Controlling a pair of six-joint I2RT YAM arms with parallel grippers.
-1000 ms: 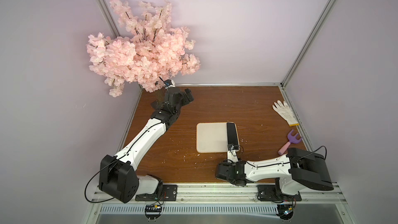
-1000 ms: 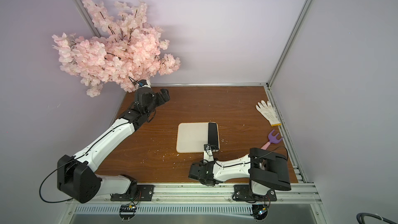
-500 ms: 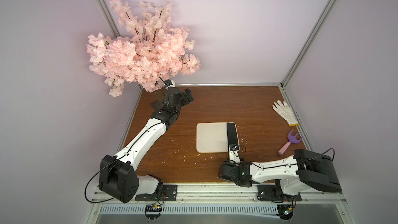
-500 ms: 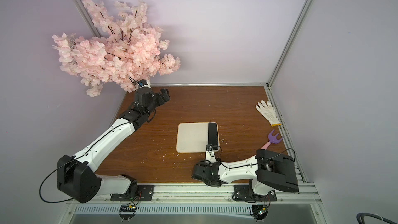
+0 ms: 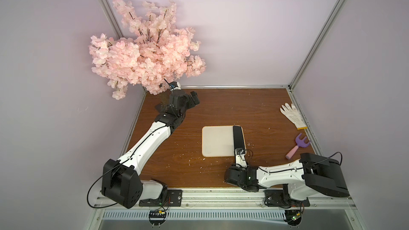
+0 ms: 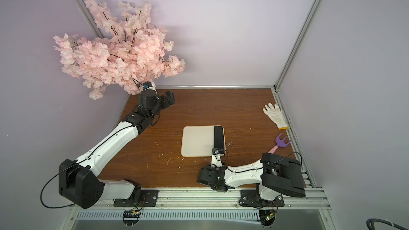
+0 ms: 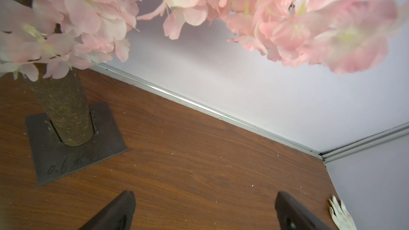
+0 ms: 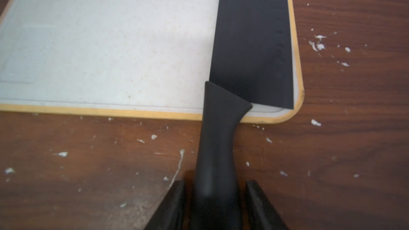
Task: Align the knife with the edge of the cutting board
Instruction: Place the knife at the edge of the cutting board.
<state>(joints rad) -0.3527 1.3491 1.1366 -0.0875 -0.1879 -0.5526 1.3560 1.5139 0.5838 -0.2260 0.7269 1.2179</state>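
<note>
Whereas the right gripper [image 8: 215, 183] straddles the knife [image 8: 250, 51] handle, clamping unconfirmed, the blade must lie parallel with the cutting board's [image 8: 110, 40] right rim; left gripper [image 7: 204, 193] released.

Right arm [image 5: 276, 171] shifted slightly — its end effector [image 8: 215, 182] narrowed around knife [image 8: 250, 40].

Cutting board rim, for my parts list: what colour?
The rim is orange-tan; right wrist view shows it best.
</note>
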